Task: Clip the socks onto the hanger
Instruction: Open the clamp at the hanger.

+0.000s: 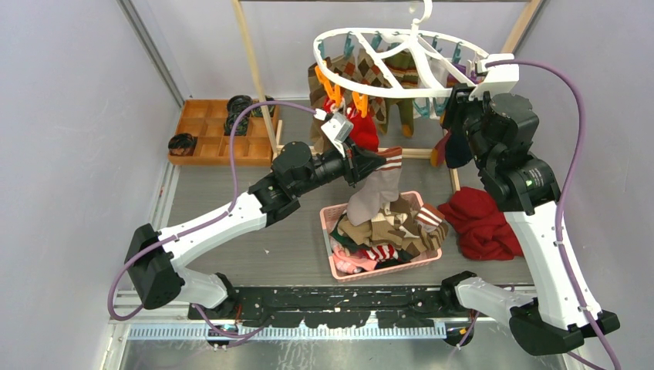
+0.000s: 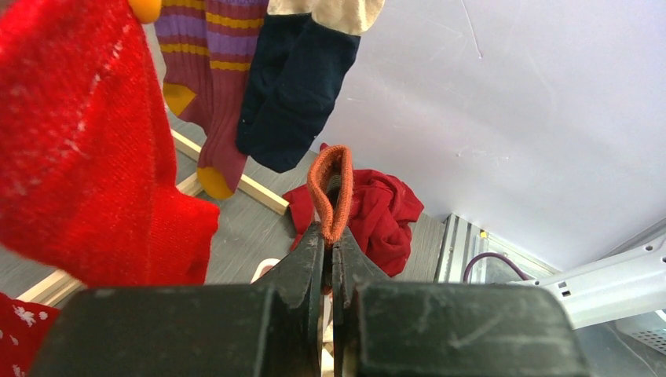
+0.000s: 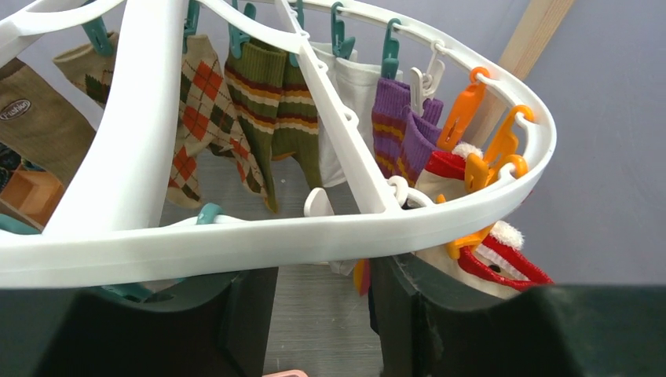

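The left gripper (image 2: 330, 239) has its jaws closed on the orange-edged cuff of a sock (image 1: 376, 193). It holds the sock up over the pink basket (image 1: 327, 231) of loose socks (image 1: 389, 231) on the bench (image 1: 254, 250), just beside a red sock (image 1: 364, 127) pegged to the hanger (image 1: 385, 89). The right gripper (image 3: 322, 290) sits under the hanger's right rim with its jaws apart, either side of a crossbar's (image 3: 345, 165) foot, and I cannot tell whether they touch it.
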You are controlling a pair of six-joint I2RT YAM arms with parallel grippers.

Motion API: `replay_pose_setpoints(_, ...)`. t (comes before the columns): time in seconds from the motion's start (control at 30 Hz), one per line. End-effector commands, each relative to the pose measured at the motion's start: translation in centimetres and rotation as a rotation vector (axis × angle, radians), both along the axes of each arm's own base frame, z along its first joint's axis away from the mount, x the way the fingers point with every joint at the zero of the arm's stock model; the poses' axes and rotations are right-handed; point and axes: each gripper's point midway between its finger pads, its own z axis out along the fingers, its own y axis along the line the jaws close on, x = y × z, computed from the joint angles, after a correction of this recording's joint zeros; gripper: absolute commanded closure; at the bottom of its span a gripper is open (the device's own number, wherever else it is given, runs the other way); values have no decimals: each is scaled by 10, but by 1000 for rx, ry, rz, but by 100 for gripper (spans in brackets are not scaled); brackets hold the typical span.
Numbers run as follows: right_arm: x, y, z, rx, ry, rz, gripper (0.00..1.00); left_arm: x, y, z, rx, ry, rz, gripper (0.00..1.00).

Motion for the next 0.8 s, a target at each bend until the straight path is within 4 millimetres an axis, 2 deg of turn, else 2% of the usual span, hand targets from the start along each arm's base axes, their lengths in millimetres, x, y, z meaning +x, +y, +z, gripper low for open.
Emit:
replay_pose_setpoints(0.0,-5,-8,16,11,-54,-30,46,-5,10,36,-78,-83,2,100)
replay_pose_setpoints(0.17,-17,-16,11,3,-40,-42,33,-3,9,32,-74,-76,5,100)
replay_pose_setpoints(0.27,-22,-21,11,7,-37,-50,30,0,10,29,-70,-69,13,100)
replay_pose_setpoints(0.5,-20,-20,16,39,-39,-29,30,1,13,29,-73,-67,15,100)
replay_pose_setpoints(0.77,-7,-4,14,109,-7,38,35,-3,19,32,-79,-74,17,100)
